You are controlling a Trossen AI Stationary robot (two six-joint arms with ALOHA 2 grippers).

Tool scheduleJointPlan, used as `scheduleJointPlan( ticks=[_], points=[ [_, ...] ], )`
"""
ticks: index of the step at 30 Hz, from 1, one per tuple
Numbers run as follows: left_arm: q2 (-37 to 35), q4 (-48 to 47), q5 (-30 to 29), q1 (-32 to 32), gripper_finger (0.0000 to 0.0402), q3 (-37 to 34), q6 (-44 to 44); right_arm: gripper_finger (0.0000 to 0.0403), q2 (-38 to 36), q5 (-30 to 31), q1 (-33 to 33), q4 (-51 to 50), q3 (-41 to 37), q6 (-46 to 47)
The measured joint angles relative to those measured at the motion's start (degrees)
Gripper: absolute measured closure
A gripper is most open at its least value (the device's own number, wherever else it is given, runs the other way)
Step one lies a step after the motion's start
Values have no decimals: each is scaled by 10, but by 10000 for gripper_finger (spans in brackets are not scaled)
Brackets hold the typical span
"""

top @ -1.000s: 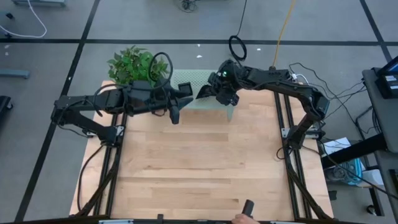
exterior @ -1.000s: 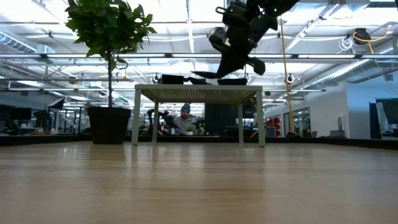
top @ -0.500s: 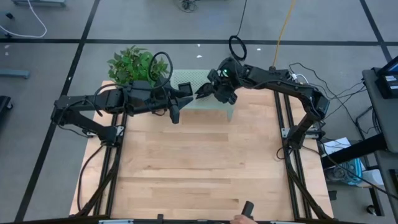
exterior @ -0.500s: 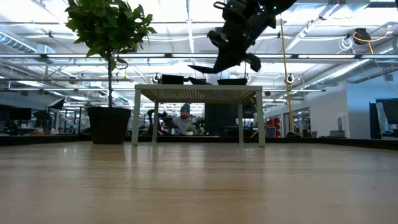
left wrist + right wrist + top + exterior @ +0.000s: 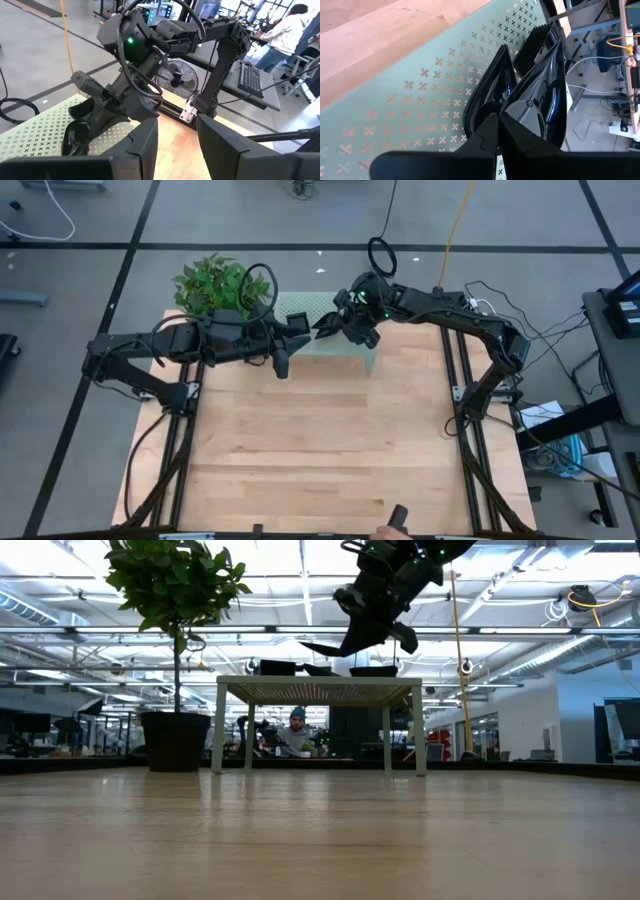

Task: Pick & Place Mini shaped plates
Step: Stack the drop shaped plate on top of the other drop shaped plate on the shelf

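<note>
Going left to right from the little green perforated stand (image 5: 330, 330) at the far edge of the tabletop (image 5: 320, 440): the potted plant (image 5: 215, 285) sits just left of it. The left claw (image 5: 283, 352) hovers at the stand's left end, fingers apart, nothing in them. A stack of square plates (image 5: 532, 47) and a teardrop plate (image 5: 487, 97) rest on the stand. Above its right half, the right claw (image 5: 499, 131) is clenched on a teardrop plate's (image 5: 540, 95) rim. These look glossy, thin, light, probably slippery and chippable, so I'd pinch the rim near the wide end.
</note>
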Motion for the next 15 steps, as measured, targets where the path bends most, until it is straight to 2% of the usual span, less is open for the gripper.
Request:
scheduleJointPlan(
  ticks=[15],
  points=[
    [0, 0, 1, -1, 261, 0, 0, 390, 28, 5, 10, 39, -1, 10]
  ],
)
